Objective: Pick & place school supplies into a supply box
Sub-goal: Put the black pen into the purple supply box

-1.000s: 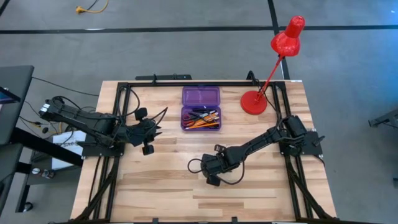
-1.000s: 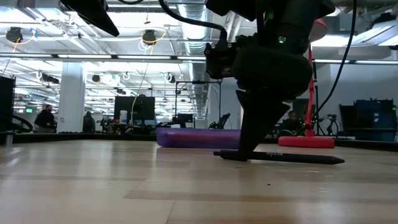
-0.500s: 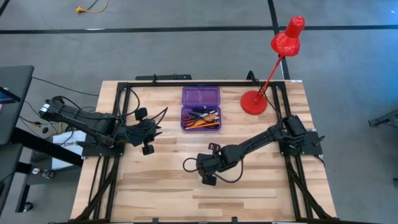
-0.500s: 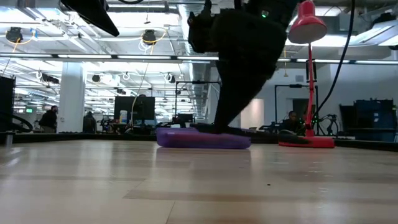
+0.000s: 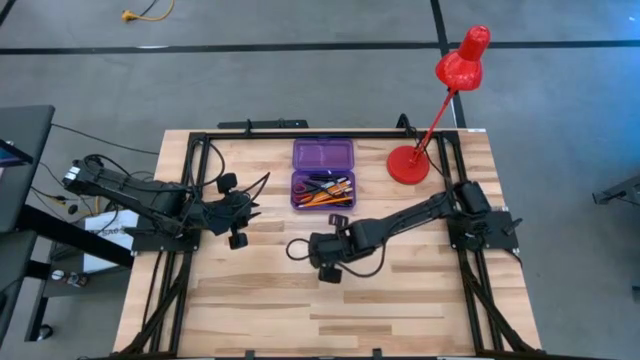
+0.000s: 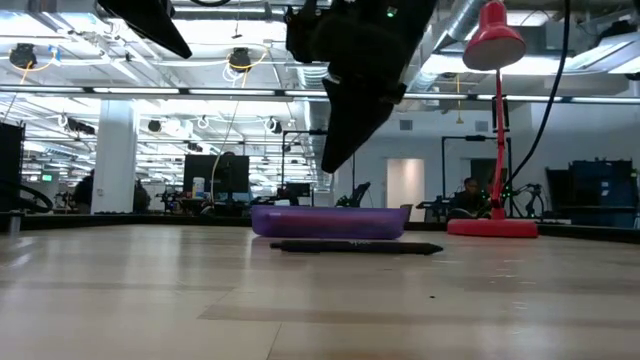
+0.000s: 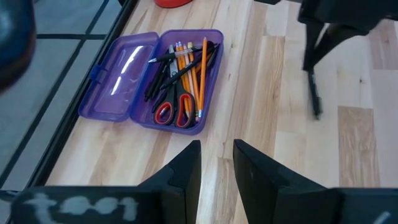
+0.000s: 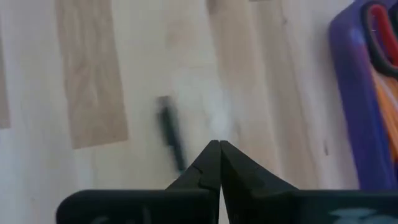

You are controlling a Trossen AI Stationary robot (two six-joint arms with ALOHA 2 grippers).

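Purple plastic case (image 5: 323, 174) sits open at the far middle, already holding pencils, pens and scissors (image 7: 175, 111). At the left edge the left gripper (image 5: 243, 213) waits, slightly parted and empty. One black pen (image 6: 355, 247) lies on the wood, just near of the case; the right gripper (image 5: 333, 252) hovers above it, clenched, empty. No writing is readable.

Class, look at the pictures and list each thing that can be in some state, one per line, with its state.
Pencil case: lid open, holding pencils, pens and scissors.
Black pen: lying flat on the table, outside the case, not held.
Right gripper: shut, empty, above the pen.
Left gripper: slightly open, empty, waiting at the left.
Red lamp: upright.
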